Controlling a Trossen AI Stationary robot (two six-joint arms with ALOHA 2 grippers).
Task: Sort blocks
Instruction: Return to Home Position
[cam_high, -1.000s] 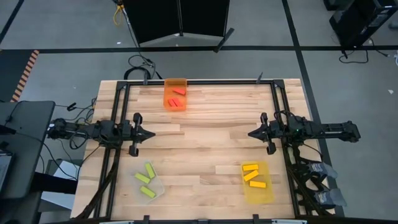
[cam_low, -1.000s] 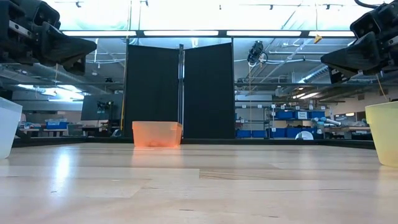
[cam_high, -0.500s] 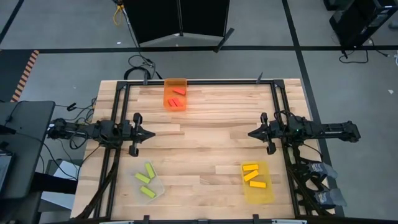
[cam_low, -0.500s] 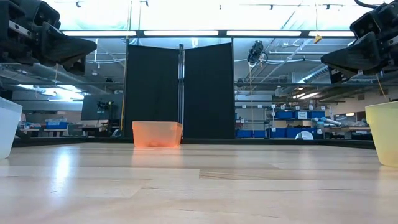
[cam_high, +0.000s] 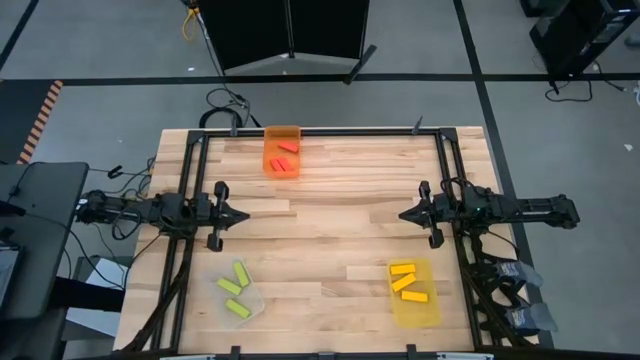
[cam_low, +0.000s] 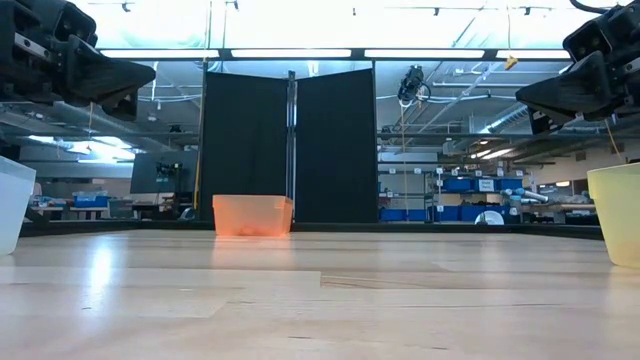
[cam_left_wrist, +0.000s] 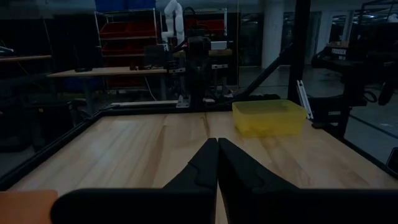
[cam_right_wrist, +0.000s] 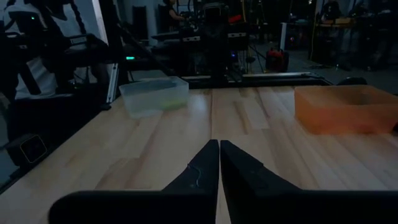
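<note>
Sorting looks complete on the wooden table (cam_high: 330, 230), with no loose block visible on the bare wood between the bins. The red blocks (cam_high: 286, 165) lie in the orange bin (cam_high: 270, 140) at the far edge, left of centre. The yellow blocks (cam_high: 404, 283) lie in the yellow bin (cam_high: 418, 315) at the near right. The green blocks (cam_high: 238, 309) sit at the near left in the clear bin (cam_high: 257, 300), though its see-through walls are faint from above, so whether all three lie inside its rim is hard to confirm.

Each colour has its own bin, set well apart from the others, which keeps the groups from mixing. The left gripper (cam_high: 243, 214) hovers at the left side of the table and the right gripper (cam_high: 404, 214) at the right side. They point at each other across the open middle, clear of every bin. Both are empty, and each wrist view shows the two dark fingers (cam_left_wrist: 202, 168) pressed together with nothing between them. That tucked, level pose reads as a parked position suited to a finished job, with no grasp left to make.
</note>
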